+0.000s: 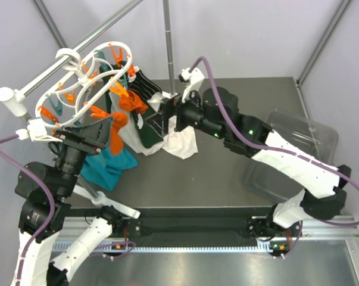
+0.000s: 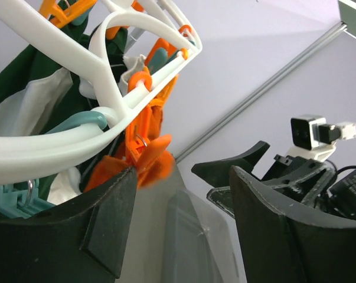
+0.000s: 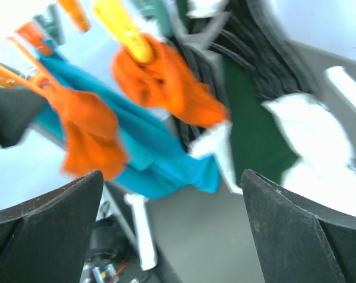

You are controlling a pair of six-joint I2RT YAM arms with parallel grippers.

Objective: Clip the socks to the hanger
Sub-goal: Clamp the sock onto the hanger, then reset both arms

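Left arm: elbow folded at the lower left of the top view, forearm angled up and right. My left claw (image 1: 111, 126) is tucked under the near edge of the hanger (image 2: 54, 144). The jaws are wide apart with nothing between them. An orange clip (image 2: 151, 162) sits at the tip of the left-hand finger. It's blurred, so I can't tell if they touch.

Right arm: base at lower right, elbow out by the clear tub (image 1: 292, 149), long link running back left across the table. My right claw (image 3: 172, 177) points left at the hanging laundry, jaws spread wide and holding nothing.

The hanger hangs from the grey rail (image 1: 102, 31) in the upper left of the top view, tilted. Two orange socks (image 3: 166, 88) dangle under its clips, between my two claws. The striped sock (image 1: 143, 83) hangs on the far right side of the ring. The teal cloth (image 1: 111, 167) hangs down to the table below the left claw. The dark green cloth (image 1: 150, 136) and the white cloth (image 1: 182, 144) sit under the right claw.
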